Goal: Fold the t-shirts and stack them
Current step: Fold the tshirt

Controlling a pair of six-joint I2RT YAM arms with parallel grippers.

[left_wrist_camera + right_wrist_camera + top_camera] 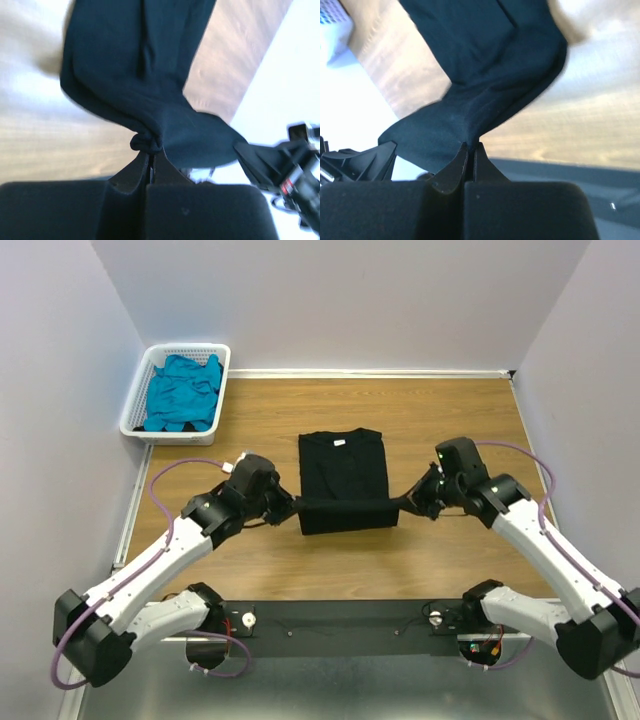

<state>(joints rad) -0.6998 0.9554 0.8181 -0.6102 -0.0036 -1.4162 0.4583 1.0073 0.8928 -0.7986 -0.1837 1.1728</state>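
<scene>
A black t-shirt point(342, 472) lies in the middle of the table, folded into a narrow rectangle with its white neck label at the far end. Its near edge is lifted and stretched between the two grippers. My left gripper point(289, 507) is shut on the near left corner of the black t-shirt point(145, 90), with cloth bunched at the fingertips. My right gripper point(407, 503) is shut on the near right corner of the black t-shirt point(485, 65). A teal-blue t-shirt point(182, 392) lies crumpled in the basket at the back left.
A white slotted plastic basket point(135, 408) stands at the back left corner against the wall. White walls close the table on the left, back and right. A dark bar point(340, 625) with the arm bases runs along the near edge.
</scene>
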